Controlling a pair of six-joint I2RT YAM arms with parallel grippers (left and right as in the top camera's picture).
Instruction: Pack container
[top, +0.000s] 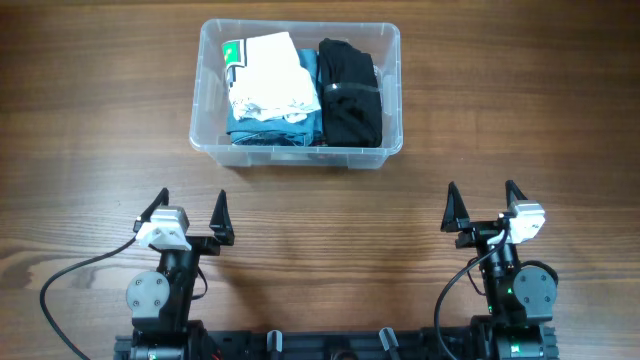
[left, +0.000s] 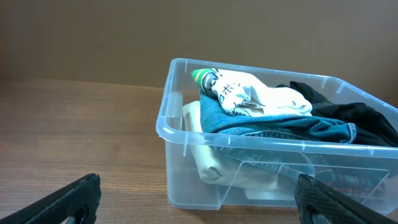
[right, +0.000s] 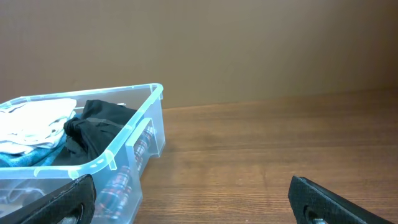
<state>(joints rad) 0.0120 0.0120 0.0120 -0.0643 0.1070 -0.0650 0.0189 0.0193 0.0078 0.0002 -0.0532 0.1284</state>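
The clear plastic container (top: 212, 142) stands at the far middle of the table. It holds a white garment with a green patch (top: 268, 74) on top of blue denim (top: 270, 130), and a black garment (top: 350, 92) on the right. It also shows in the left wrist view (left: 180, 155) and the right wrist view (right: 149, 124). My left gripper (top: 190, 213) is open and empty near the front edge. My right gripper (top: 484, 205) is open and empty at the front right. Both are well short of the container.
A plaid garment (right: 118, 183) shows through the container's wall at the bottom. A black cable (top: 70, 272) runs from the left arm across the wooden table (top: 100, 120).
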